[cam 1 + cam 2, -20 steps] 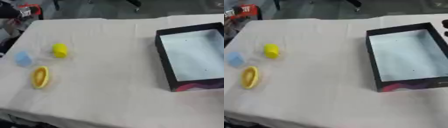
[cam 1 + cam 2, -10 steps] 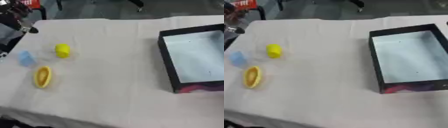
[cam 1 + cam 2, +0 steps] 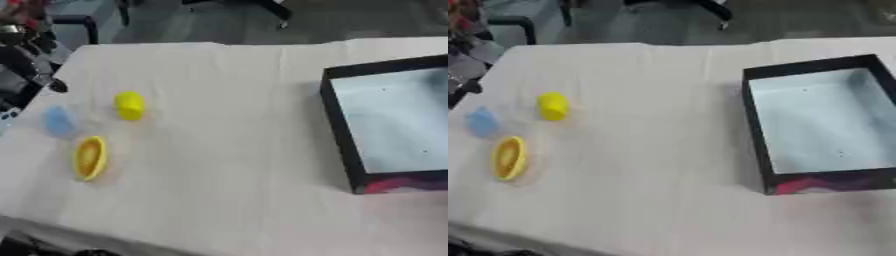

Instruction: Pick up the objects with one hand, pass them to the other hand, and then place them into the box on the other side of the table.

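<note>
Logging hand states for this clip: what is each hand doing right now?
Left hand: at the table's left edge, holding nothing; fingers cannot be told.
Right hand: not in view.

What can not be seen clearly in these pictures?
- Left robot hand: left eye view, dark and blurred at the left edge; its fingers cannot be made out.
- Right robot hand: in no view.
- Box: its right side is cut off in the left eye view.
- Blue object: pale and blurred, shape unclear.
- Yellow ring-like object: blurred.
</note>
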Tool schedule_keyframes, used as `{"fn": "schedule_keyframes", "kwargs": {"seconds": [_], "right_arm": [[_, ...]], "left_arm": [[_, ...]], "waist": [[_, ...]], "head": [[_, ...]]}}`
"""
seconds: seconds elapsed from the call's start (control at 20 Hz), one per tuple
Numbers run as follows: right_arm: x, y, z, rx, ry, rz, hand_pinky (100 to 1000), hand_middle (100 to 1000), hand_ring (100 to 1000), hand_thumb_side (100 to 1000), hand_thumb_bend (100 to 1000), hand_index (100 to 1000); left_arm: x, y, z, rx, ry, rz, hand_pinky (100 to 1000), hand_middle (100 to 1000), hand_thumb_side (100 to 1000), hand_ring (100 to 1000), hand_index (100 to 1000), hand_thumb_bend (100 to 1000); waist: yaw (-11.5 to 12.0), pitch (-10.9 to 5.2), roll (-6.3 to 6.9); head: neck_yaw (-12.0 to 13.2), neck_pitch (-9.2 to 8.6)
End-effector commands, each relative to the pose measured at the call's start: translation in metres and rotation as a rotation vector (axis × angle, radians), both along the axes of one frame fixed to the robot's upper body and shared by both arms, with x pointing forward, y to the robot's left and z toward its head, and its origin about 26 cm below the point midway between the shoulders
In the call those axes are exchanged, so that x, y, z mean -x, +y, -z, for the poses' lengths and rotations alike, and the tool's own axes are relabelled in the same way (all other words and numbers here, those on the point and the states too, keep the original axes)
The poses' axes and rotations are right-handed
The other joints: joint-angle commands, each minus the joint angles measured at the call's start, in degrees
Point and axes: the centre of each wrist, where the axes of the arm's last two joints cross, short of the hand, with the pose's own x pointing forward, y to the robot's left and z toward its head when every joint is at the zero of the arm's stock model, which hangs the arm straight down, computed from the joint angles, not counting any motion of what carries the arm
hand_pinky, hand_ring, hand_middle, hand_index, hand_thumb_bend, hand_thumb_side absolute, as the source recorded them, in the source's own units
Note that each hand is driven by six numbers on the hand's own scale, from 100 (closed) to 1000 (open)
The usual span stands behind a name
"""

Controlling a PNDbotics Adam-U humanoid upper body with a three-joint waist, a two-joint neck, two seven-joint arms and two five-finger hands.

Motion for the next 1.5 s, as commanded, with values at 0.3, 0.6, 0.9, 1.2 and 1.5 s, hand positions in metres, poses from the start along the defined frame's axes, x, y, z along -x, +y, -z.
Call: {"fn": "schedule_keyframes", "kwargs": {"seconds": [0.3, 0.6, 0.9, 1.2, 1.5], "right_arm": [[0.003, -0.002, -0.013, 0.049, -0.034, 0.008, 1000, 834, 1000, 393, 138, 1000], [0.003, -0.001, -0.014, 0.056, -0.041, 0.010, 1000, 829, 1000, 396, 136, 1000], [0.002, 0.001, -0.013, 0.063, -0.040, 0.008, 1000, 827, 1000, 400, 138, 1000], [0.001, 0.001, -0.012, 0.067, -0.039, 0.008, 1000, 826, 1000, 401, 138, 1000], [0.000, 0.005, -0.010, 0.086, -0.039, -0.001, 1000, 818, 1000, 412, 137, 1000]], "left_arm": [[0.007, 0.027, -0.008, -0.042, 0.049, -0.113, 935, 833, 124, 938, 883, 732], [0.005, 0.032, 0.000, -0.056, 0.074, -0.173, 930, 832, 100, 936, 875, 698], [0.004, 0.041, 0.010, -0.064, 0.087, -0.271, 926, 832, 100, 934, 869, 667], [0.003, 0.042, 0.015, -0.106, 0.079, -0.333, 923, 833, 100, 934, 866, 667], [0.003, 0.050, 0.034, -0.111, 0.087, -0.436, 925, 836, 100, 936, 860, 630]], "waist": [[-0.1, 0.62, -0.35], [-0.4, 1.30, -0.55], [-0.6, 1.83, -0.60], [-0.7, 2.01, -0.61], [-1.8, 3.25, -0.63]], "head": [[-0.1, -0.35], [0.2, -0.27], [1.2, -0.52], [1.7, -0.65], [4.2, -1.63]]}}
